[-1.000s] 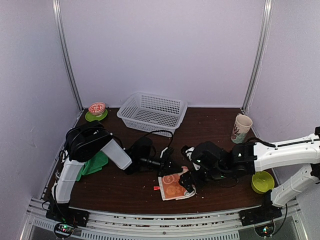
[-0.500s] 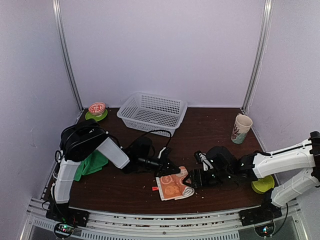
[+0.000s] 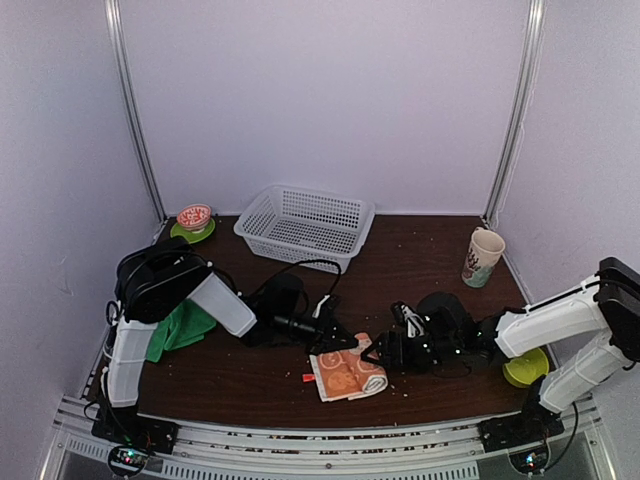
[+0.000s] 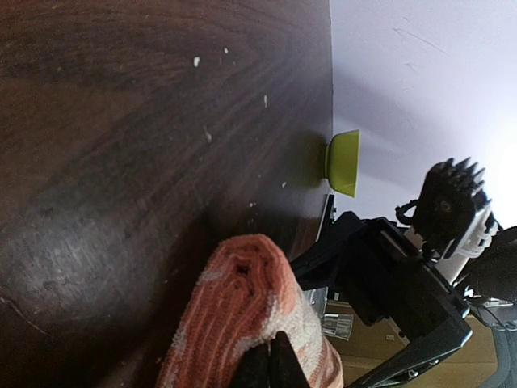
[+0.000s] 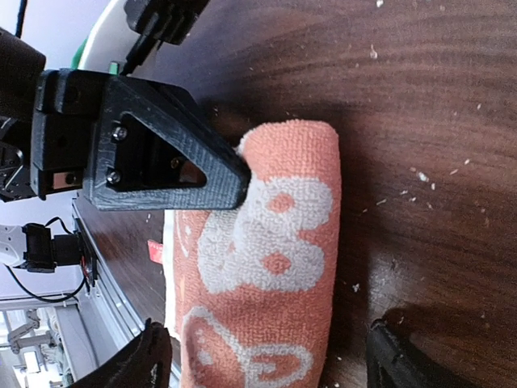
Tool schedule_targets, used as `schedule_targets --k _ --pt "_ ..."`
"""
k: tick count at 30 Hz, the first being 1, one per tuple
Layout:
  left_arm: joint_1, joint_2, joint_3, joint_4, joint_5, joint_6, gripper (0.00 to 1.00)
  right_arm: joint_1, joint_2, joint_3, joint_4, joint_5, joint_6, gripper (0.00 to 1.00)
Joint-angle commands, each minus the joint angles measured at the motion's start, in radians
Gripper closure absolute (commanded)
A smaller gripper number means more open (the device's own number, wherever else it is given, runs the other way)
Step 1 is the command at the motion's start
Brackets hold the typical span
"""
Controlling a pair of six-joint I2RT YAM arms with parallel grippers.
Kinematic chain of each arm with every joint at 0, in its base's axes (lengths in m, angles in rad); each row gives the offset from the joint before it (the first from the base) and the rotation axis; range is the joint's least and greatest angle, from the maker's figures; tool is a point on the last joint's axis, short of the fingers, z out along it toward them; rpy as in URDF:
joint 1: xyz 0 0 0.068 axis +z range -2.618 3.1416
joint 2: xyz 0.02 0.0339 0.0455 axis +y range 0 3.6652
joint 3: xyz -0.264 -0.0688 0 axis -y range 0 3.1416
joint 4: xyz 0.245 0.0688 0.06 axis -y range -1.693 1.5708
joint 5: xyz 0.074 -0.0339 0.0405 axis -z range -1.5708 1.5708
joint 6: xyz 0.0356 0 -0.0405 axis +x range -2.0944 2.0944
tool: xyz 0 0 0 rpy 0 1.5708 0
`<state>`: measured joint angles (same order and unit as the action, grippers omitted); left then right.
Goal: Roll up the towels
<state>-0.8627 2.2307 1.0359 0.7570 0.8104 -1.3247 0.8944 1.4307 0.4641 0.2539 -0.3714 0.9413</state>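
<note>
Dark brown worktop (image 3: 250, 385) fills the top view, with pale walls round it. You are busy with the orange towel (image 3: 347, 372), which lies at 6 o'clock near the front edge. Its 3 o'clock end is curled into a small roll and the rest lies flat, so I think the rolling has only begun. Your left claw (image 3: 333, 343) sits at 11 o'clock of it. Your right claw (image 3: 384, 353) sits at 2 o'clock, just beside the roll. The green towel (image 3: 182, 327) lies bunched at 9 o'clock, not rolled yet.

From the left wrist, the left claw is closed tight at 6 o'clock, its tips against the orange roll. You cannot tell if any cloth is pinched.

From the right wrist, the right claw is spread wide, one finger at 7 o'clock and one at 5 o'clock. The towel lies between them, nearer the 7 o'clock finger. Next, I think you must push the roll along the flat part while the left claw holds the edge down.
</note>
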Motion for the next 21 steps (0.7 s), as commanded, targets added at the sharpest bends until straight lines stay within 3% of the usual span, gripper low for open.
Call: schedule_targets --k 1,7,13,21 --pt "0.011 0.006 -0.036 -0.125 -0.043 0.041 0.96 -0.006 0.06 0.012 0.062 -0.07 0.025 0.22" --pt "0.009 -0.002 -0.035 -0.13 -0.049 0.041 0.97 0.001 0.121 0.038 0.01 -0.105 0.007 0.53" --pt "0.011 -0.057 -0.044 -0.143 -0.052 0.04 0.96 0.04 0.119 0.157 -0.302 0.028 -0.126 0.98" --pt "0.012 -0.215 -0.112 -0.213 -0.069 0.063 0.85 0.111 0.169 0.38 -0.731 0.393 -0.27 1.0"
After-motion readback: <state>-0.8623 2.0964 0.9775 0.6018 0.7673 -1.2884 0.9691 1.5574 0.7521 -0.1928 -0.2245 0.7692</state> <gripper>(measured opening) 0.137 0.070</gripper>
